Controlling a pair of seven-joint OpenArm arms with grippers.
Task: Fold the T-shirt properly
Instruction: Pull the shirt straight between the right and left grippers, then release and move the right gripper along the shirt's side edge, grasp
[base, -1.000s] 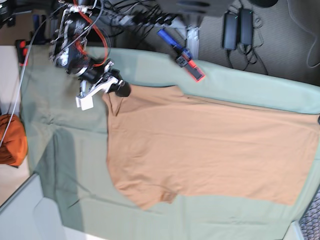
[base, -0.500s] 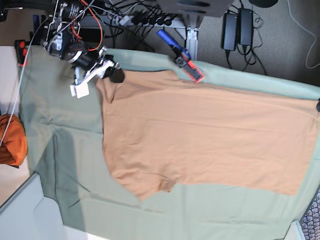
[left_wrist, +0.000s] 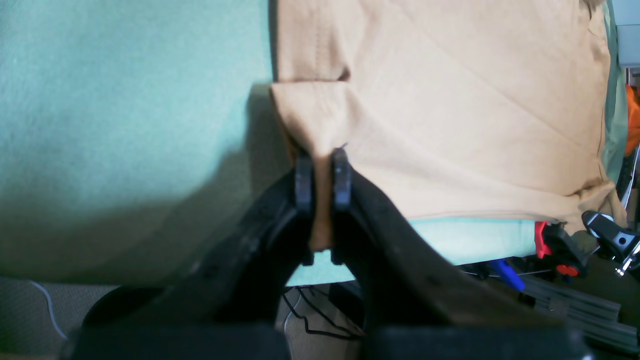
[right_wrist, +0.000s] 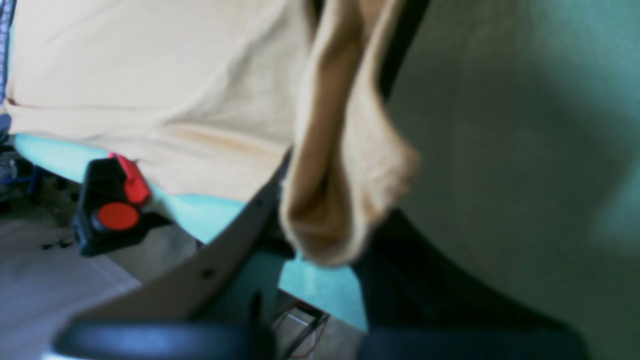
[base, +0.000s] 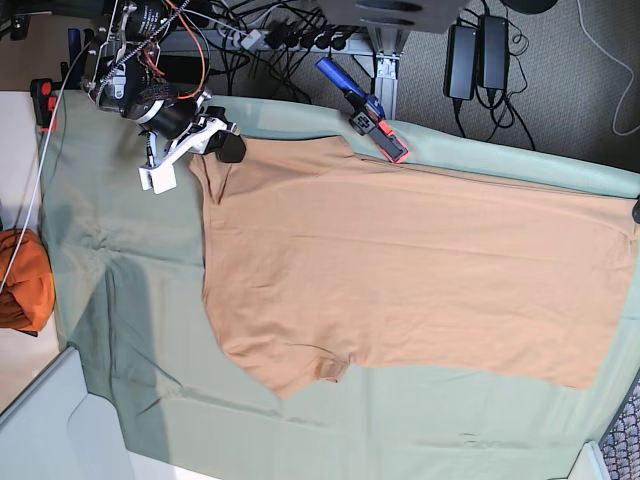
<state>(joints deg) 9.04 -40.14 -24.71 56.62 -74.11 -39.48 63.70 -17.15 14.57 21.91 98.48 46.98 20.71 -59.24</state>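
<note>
Your T-shirt (base: 400, 270) is held up by its far edge over the green cloth (base: 130, 300) covering the desk. Your left pincer (left_wrist: 320, 175) is clamped on a corner of its hem, at the base view's right edge. Your right pincer (base: 215, 150) pinches a bunched shirt corner at the upper left, near a red-and-black clamp (base: 380, 130).

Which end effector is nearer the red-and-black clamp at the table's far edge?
Right. The right end effector grips the tan T-shirt closer to the clamp; the left one holds the opposite end.
</note>
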